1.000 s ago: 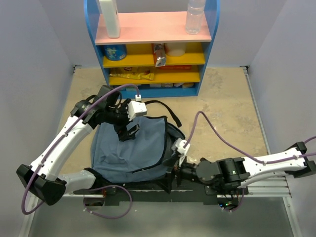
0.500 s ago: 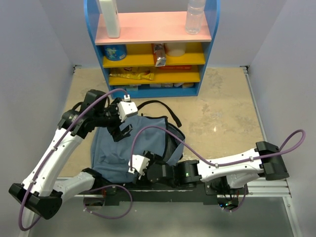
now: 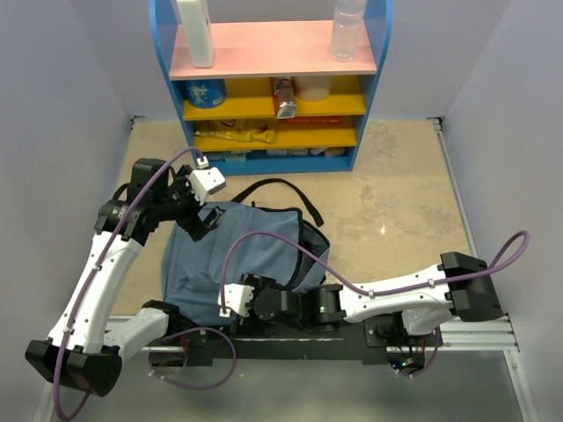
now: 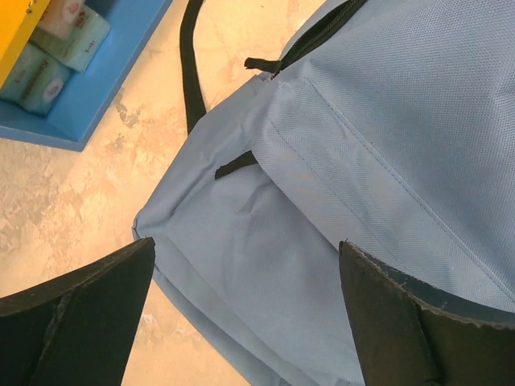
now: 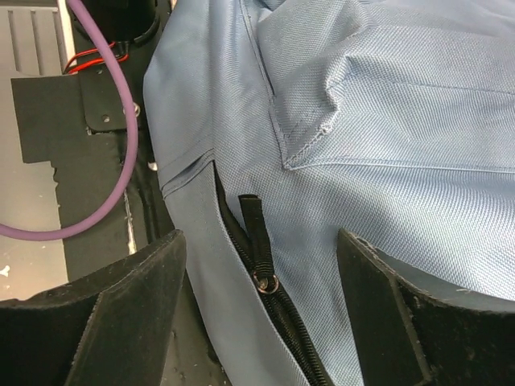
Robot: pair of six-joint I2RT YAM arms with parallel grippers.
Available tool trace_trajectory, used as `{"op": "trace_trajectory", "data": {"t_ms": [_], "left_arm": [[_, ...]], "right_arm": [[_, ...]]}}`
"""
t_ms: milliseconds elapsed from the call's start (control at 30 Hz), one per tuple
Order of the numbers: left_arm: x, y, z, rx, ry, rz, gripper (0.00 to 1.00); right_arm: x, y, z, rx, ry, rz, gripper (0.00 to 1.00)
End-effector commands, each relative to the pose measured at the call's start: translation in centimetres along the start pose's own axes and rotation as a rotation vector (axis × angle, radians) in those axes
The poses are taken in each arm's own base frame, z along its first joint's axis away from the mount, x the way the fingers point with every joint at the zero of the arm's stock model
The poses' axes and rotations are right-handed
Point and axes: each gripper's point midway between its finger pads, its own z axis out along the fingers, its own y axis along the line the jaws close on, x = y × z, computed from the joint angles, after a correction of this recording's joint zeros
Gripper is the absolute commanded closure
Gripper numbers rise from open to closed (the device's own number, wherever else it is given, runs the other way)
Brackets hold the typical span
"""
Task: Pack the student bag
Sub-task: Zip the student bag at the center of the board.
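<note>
The slate-blue student bag (image 3: pixel 255 251) lies flat on the table near the arm bases, with its black strap (image 3: pixel 295 195) at the far side. My left gripper (image 3: pixel 201 221) hovers over the bag's far-left corner. In the left wrist view it (image 4: pixel 245 244) is open and empty, with bag fabric (image 4: pixel 322 161) below. My right gripper (image 3: pixel 251 290) reaches across the bag's near edge. In the right wrist view it (image 5: pixel 261 235) is open, its fingers either side of a black zipper pull (image 5: pixel 259 241) on the closed zipper (image 5: pixel 294 338).
A blue shelf unit (image 3: pixel 273 83) stands at the back, holding a white bottle (image 3: pixel 195 31), a clear bottle (image 3: pixel 347 31) and snack packs. Its base (image 4: pixel 88 88) shows in the left wrist view. The black mounting rail (image 5: pixel 88 185) and a purple cable (image 5: pixel 121 121) lie beside the bag.
My right arm moved down and a little left at the bag's near edge. My left gripper drew back and left, off the bag's middle to its far-left corner.
</note>
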Motion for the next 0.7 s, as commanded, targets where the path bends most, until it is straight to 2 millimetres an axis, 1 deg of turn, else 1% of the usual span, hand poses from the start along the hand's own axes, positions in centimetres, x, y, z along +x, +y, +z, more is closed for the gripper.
{"op": "trace_trajectory", "data": {"t_ms": [0,100,133,200,233,267,333,400,500,533,667], "left_arm": [[-0.7,0.5,-0.4,-0.025,-0.041,0.02,0.0],[-0.7,0.4,-0.5,-0.013,-0.042,0.023,0.0],[-0.7,0.3,-0.4,-0.009,-0.04,0.024,0.0],[-0.6,0.4,-0.4,-0.01,-0.038,0.02,0.0],[-0.7,0.4,-0.4,-0.009,-0.036,0.019,0.0],[-0.7,0.4,-0.3,-0.007,-0.036,0.018,0.0],[-0.5,0.4,-0.2,-0.004,-0.031,0.016,0.0],[-0.5,0.4,-0.2,-0.003,-0.03,0.014,0.0],[-0.4,0.3,-0.1,0.0,-0.031,0.011,0.0],[-0.4,0.3,-0.1,0.002,-0.031,0.009,0.0],[-0.3,0.1,0.0,0.01,-0.033,0.006,0.0]], "right_arm": [[-1.9,0.1,0.2,-0.022,-0.061,0.005,0.25],[-2.0,0.3,0.7,-0.024,-0.064,0.016,0.34],[-1.9,0.3,0.9,-0.02,-0.059,0.017,0.4],[-2.0,0.3,1.1,-0.017,-0.059,0.022,0.47],[-1.9,0.4,1.3,-0.02,-0.054,0.021,0.54],[-1.8,0.5,1.4,-0.022,-0.051,0.023,0.58],[-2.0,0.7,1.6,-0.025,-0.048,0.029,0.61],[-2.0,0.7,1.8,-0.022,-0.048,0.036,0.62],[-2.1,0.2,2.0,0.014,-0.045,0.043,0.65],[-2.2,0.1,2.1,0.02,-0.046,0.05,0.7],[-2.4,-0.6,2.6,0.075,-0.041,0.067,0.78]]}}
